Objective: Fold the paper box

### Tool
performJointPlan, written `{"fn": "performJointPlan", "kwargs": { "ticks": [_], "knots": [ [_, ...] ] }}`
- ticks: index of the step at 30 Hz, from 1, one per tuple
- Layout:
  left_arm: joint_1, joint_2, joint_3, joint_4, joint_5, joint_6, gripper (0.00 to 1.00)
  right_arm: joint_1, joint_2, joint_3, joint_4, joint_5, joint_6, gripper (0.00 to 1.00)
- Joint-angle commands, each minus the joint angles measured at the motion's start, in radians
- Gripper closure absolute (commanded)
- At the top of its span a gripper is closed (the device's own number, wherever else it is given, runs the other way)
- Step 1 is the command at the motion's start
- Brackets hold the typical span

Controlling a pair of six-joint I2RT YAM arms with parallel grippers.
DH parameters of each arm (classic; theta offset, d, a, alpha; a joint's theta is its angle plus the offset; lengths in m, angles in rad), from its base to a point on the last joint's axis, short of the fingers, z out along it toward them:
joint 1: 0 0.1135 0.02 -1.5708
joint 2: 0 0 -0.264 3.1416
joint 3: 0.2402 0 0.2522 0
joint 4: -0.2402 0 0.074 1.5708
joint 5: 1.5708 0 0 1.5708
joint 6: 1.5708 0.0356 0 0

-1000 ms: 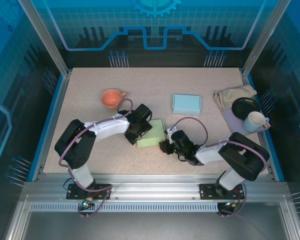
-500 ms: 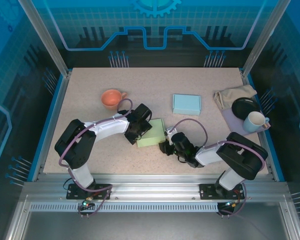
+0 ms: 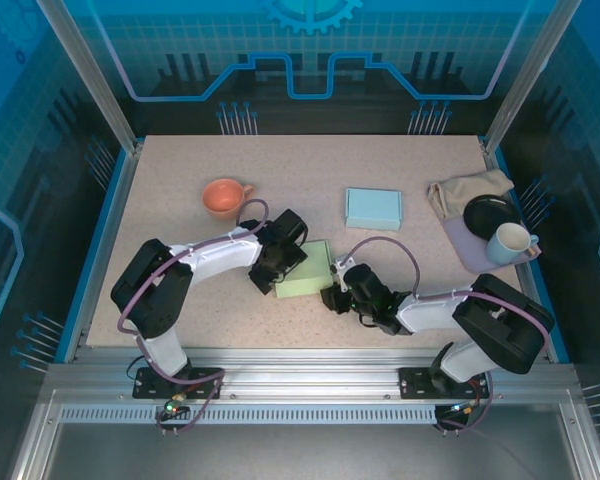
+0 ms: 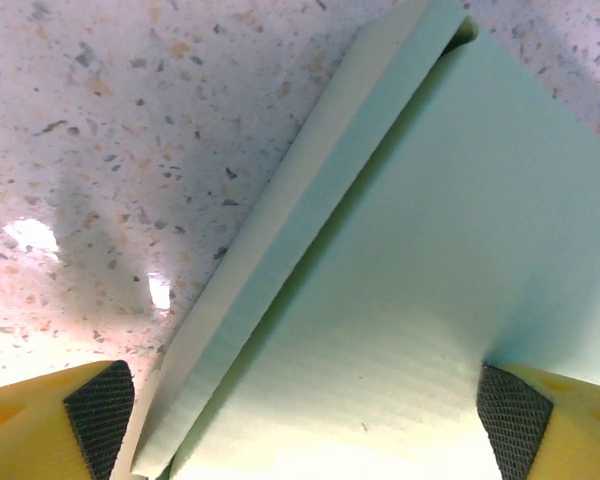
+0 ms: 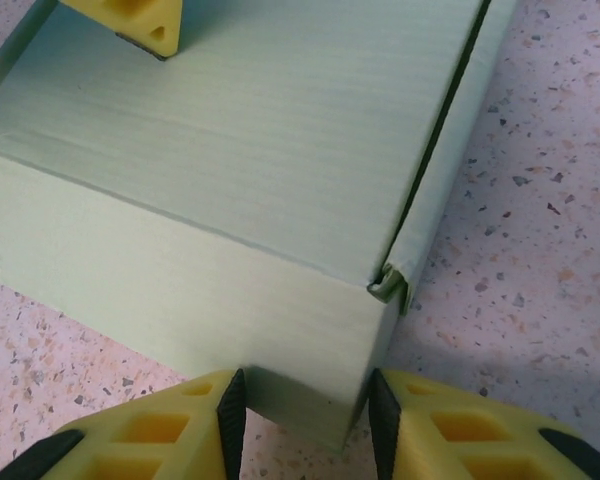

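paper box: light green, flat on table, sits btwn the two grippers; lid down, contents hidden.
L gripper: at the box's left edge; jaws spread wide, released, nothing pinched.
R gripper: at the box's near-right corner, clenched on that corner.
L wrist view adds: one pad hangs over bare table, the other over the lid. The left side flap runs diagonally btwn them, w/ a dark slit btwn flap & lid. Can't tell if either pad touches.
R wrist view adds: the box corner is wedged btwn both pads, touching them. The right side flap stands outside the lid, its end poking out at the corner just ahead of the right pad. L gripper's yellow fingertip rests on the lid, far-left.
blue box: closed, contents hidden; beyond R gripper, apart from paper box.
orange cup: upright, mouth up; beyond & left of L gripper.
white mug: upright on purple mat, well right of R gripper.
black plate: just beyond the mug.
beige cloth: next to the plate, farther from R gripper.
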Motion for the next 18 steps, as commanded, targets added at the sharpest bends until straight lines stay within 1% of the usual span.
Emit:
{"fn": "performJointPlan", "kwargs": {
  "ticks": [1,10,13,18],
  "knots": [
    [-0.016,-0.003,-0.007,-0.120,0.032,-0.014,0.06,0.022,-0.012,0.028,0.004,0.004,0.019,0.61],
    [-0.031,0.019,-0.036,-0.046,0.090,-0.052,0.06,0.022,-0.003,0.024,0.017,0.005,0.037,0.61],
    [-0.035,0.034,-0.038,-0.022,0.108,-0.064,0.08,0.021,-0.006,0.023,0.016,0.006,0.037,0.62],
    [-0.040,0.036,-0.030,-0.001,0.124,-0.073,0.14,0.022,-0.008,0.017,0.020,0.003,0.036,0.65]
  ]
}}
